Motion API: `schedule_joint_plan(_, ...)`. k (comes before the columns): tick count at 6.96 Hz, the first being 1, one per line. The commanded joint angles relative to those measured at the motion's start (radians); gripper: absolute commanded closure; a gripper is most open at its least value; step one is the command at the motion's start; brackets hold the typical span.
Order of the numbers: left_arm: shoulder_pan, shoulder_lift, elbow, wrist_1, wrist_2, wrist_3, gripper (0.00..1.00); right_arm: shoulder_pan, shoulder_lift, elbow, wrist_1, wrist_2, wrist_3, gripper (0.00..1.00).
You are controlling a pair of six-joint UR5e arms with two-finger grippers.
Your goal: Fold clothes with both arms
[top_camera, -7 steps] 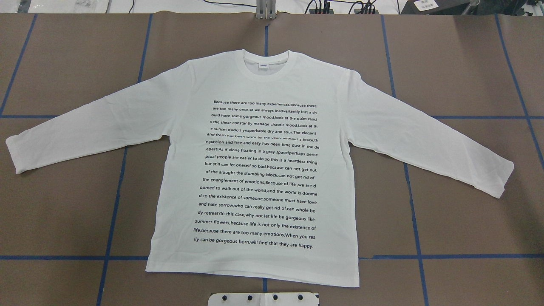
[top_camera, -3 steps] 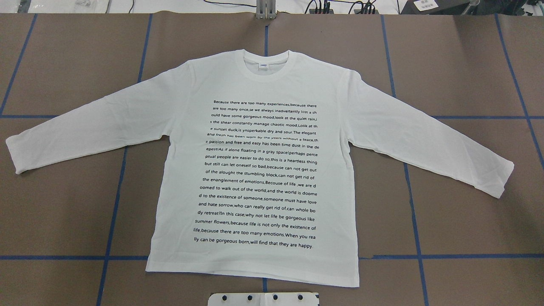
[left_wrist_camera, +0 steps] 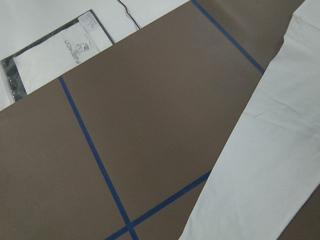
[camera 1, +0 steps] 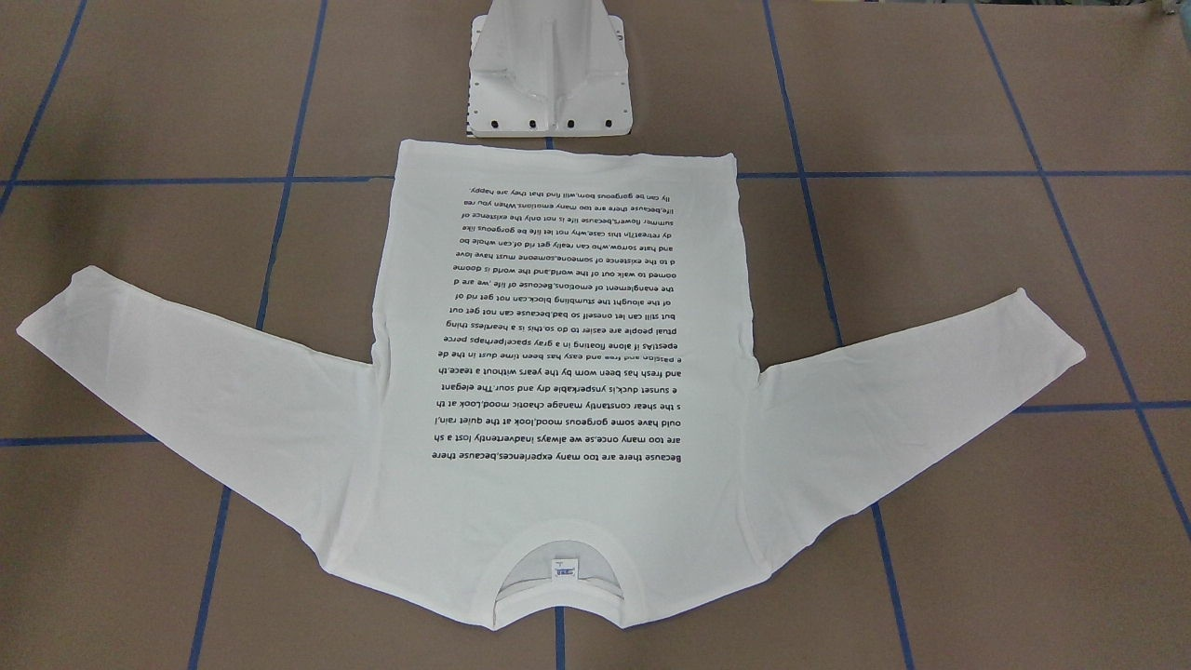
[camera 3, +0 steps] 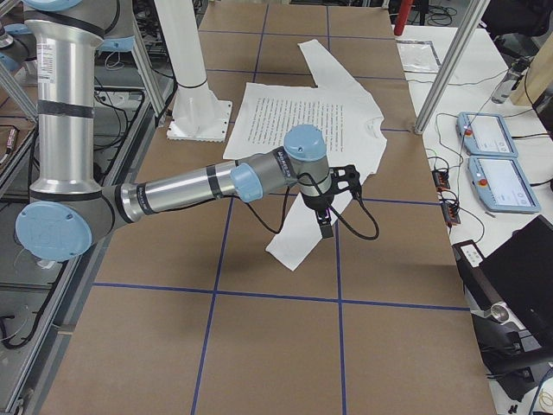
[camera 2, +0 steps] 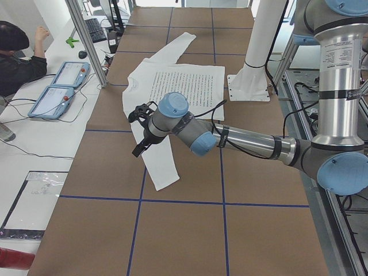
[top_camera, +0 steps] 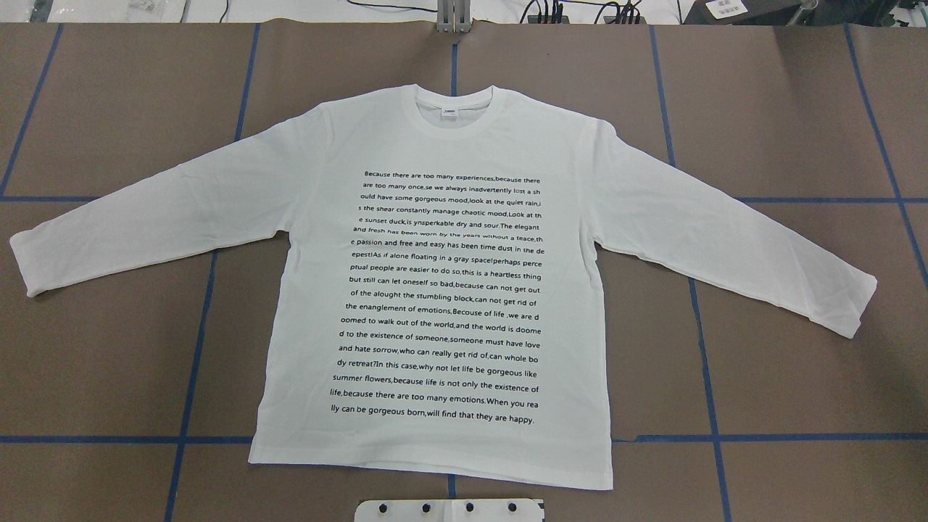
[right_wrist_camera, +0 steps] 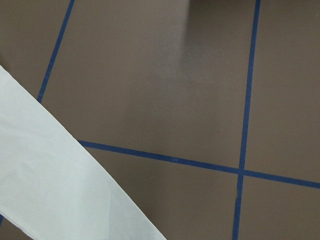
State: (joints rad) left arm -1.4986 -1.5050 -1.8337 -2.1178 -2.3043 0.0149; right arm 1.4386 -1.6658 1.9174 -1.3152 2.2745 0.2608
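White long-sleeved shirt (top_camera: 435, 290), unfolded, spread flat, print up. One sleeve under left gripper (camera 2: 137, 133), other under right gripper (camera 3: 335, 202); both hanging clear of fabric.

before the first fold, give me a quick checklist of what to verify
1. T-shirt flat, text side up: ok.
2. Left-side sleeve spread out, off the body: ok.
3. Right-side sleeve spread out, off the body: ok.
4. Hem apart from the pedestal base: ok.
5. Left gripper open: cannot tell, it shows only from the side.
6. Right gripper open: cannot tell, same reason.
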Motion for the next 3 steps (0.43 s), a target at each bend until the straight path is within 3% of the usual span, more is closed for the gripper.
schedule_joint_plan(1, 0.000, -0.008, 0.004, -0.004, -0.003, -0.001, 0.00, -0.187, -0.048, -0.004, 0.185, -0.155, 0.285, 0.00)
schedule_joint_plan(2, 0.000, -0.008, 0.004, -0.004, -0.003, -0.001, 0.00, -0.311, -0.089, -0.012, 0.306, -0.278, 0.489, 0.00)
schedule_joint_plan(3, -0.002, -0.006, 0.002, -0.005, -0.003, -0.001, 0.00, -0.387, -0.145, -0.026, 0.429, -0.346, 0.599, 0.00)
